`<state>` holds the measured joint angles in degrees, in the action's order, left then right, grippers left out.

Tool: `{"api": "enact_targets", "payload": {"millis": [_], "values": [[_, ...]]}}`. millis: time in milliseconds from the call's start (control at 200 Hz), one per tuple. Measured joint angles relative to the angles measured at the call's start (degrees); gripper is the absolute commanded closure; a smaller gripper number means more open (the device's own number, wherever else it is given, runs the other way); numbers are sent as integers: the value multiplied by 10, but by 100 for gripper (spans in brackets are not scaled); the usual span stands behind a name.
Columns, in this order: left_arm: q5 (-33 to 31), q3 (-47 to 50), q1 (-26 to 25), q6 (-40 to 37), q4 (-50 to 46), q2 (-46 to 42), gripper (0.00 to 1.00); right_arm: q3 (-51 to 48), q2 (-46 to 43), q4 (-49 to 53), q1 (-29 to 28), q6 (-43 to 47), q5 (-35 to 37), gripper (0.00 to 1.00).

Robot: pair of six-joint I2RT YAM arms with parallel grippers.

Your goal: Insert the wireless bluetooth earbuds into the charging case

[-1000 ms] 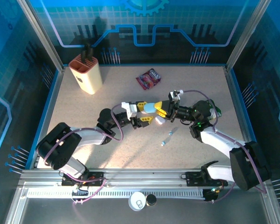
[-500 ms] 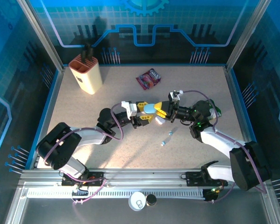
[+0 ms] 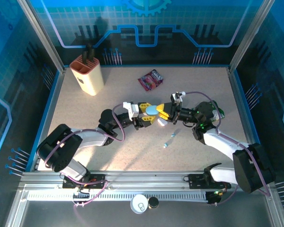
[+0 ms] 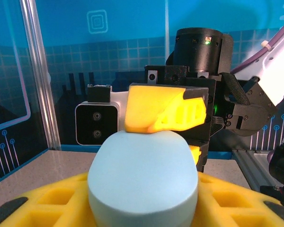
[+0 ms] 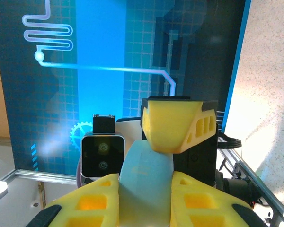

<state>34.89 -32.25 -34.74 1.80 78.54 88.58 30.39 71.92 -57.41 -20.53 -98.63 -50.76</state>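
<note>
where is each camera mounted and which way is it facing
top external: above and behind the bases, looking down on the table; left arm and right arm show, left gripper and right gripper meet at the case.
left wrist: on the left arm, facing the right arm; own fingers along the bottom.
right wrist: on the right arm, rolled sideways, facing the left arm; own fingers along the bottom.
shared: both wrist views have the case in the middle.

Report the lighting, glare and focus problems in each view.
Top external: a bright warm patch lies on the table toward its near edge, and the earbuds are too small for detail. Left wrist: the pale blue case is evenly lit and fairly sharp, the backdrop softer. Right wrist: the table at right is washed out by glare, the case shaded.
</note>
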Motion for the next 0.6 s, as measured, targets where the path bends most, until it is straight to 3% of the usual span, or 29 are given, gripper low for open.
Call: {"api": "enact_targets", "payload": {"millis": [95, 230, 395, 600], "values": [[3, 0, 0, -2, 0, 2, 47, 0, 0, -6, 0, -4, 3, 88], [3, -1, 0, -2, 0, 3, 55, 0, 0, -5, 0, -5, 2, 88], [4, -1, 0, 0, 0, 3, 47, 0, 0, -4, 0, -2, -1, 87], [9, -4, 0, 12, 0, 3, 50, 0, 0, 0, 0, 1, 0, 87]]}}
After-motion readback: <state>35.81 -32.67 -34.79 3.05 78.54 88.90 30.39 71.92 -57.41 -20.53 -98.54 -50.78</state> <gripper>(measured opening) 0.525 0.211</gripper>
